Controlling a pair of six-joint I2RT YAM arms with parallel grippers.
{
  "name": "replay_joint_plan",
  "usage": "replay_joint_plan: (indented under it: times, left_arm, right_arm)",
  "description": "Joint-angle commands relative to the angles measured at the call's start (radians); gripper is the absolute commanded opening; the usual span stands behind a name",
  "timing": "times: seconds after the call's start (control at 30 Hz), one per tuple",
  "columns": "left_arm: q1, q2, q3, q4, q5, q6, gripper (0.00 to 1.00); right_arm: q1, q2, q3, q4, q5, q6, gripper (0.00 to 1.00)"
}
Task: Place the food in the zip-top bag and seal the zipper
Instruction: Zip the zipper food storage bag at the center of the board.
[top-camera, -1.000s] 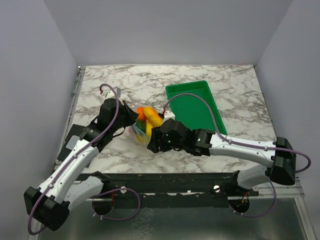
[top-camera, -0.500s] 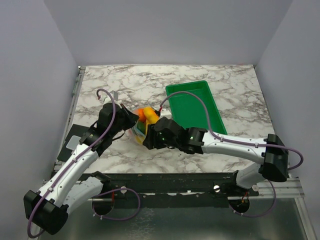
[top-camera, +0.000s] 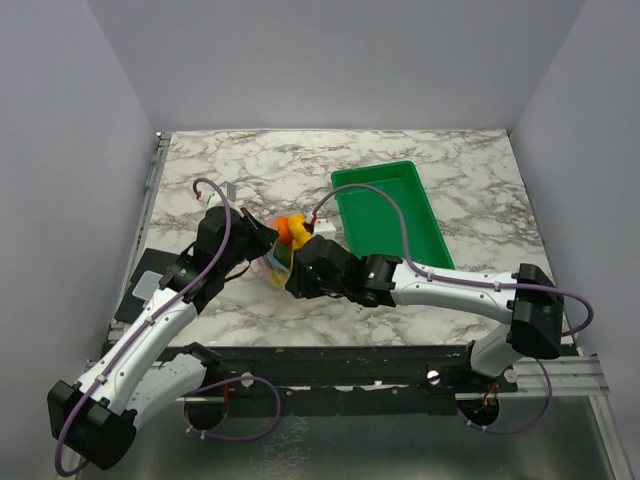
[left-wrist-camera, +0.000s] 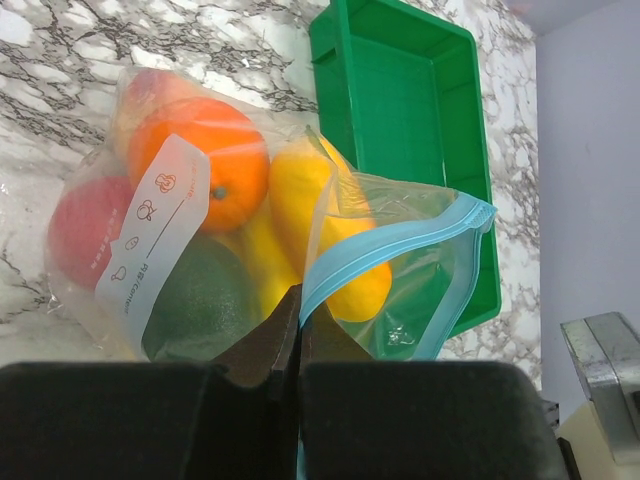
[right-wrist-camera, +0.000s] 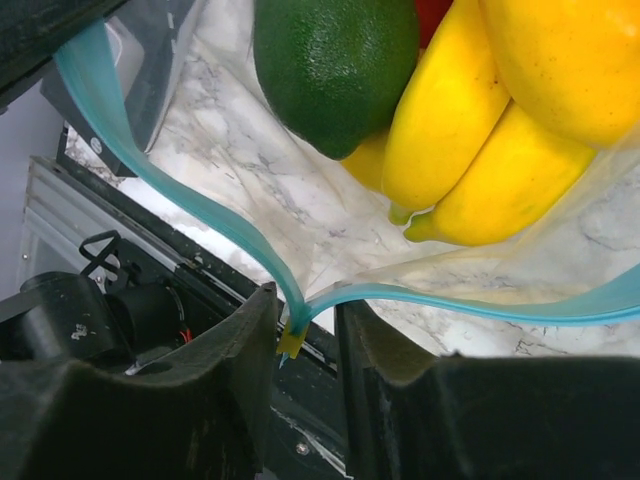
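Left pincer (left-wrist-camera: 298, 318) pinched the zipper (left-wrist-camera: 392, 247); right pincer (right-wrist-camera: 306, 325) stood slightly spread astride its end. The bag (left-wrist-camera: 150, 235), holding the food (left-wrist-camera: 215, 165), lay on the worktop (left-wrist-camera: 60, 60).

Seen from above, the zip-top bag (top-camera: 278, 255) is hemmed in on two sides. The left gripper (top-camera: 256, 244) and its arm block 9 o'clock, and the right gripper (top-camera: 297, 279) and its arm block 4 to 5 o'clock. The green tray (top-camera: 385, 215) stands near at 2 o'clock. Bare table (top-camera: 250, 165) gives free passage from 10 to 12 o'clock. There is also a narrow lane at 7 o'clock between the arms.
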Motion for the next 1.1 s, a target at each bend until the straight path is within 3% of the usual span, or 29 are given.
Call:
replay_joint_plan:
  times: [0.0, 0.27, 0.57, 0.93, 1.07]
  left_arm:
    - [0.002, -0.018, -0.012, 0.025, 0.022, -0.003, 0.0]
    - [0.002, -0.026, 0.0, 0.024, 0.014, 0.019, 0.0]
    - [0.002, -0.03, 0.069, -0.025, 0.021, 0.093, 0.0]
    - [0.002, 0.004, 0.228, -0.154, 0.044, 0.203, 0.0]
    - [0.002, 0.003, 0.271, -0.179, 0.09, 0.246, 0.15]
  right_arm:
    - [0.01, 0.02, 0.027, -0.034, 0.045, 0.011, 0.31]
    - [0.012, -0.003, 0.047, -0.086, 0.07, -0.016, 0.01]
    - [0.012, -0.081, 0.085, -0.191, 0.118, -0.158, 0.01]
    - [0.013, -0.101, 0.244, -0.404, 0.032, -0.493, 0.01]
    - [0.012, -0.09, 0.315, -0.487, -0.007, -0.578, 0.01]
